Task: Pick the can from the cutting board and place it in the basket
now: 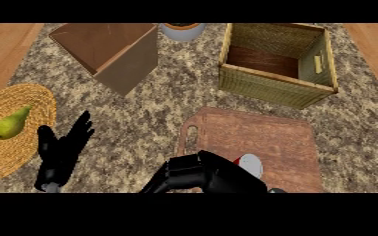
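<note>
A reddish-brown cutting board (258, 135) lies at the lower middle of the counter. Near its front edge I see the can (250, 164), only its silver top and a bit of red side showing. My right hand (210, 174) is in front of the can, fingers pointing left, and hides most of it. The woven basket (277, 62) stands behind the board at the upper right, open on top, with nothing inside. My left hand (63, 152) rests open at the lower left, fingers up, well away from the board.
A brown cardboard box (111, 50) stands open at the upper left. A straw mat (33, 110) at the left edge carries a green pear (13, 123). A grey pot (182, 30) sits at the back between box and basket.
</note>
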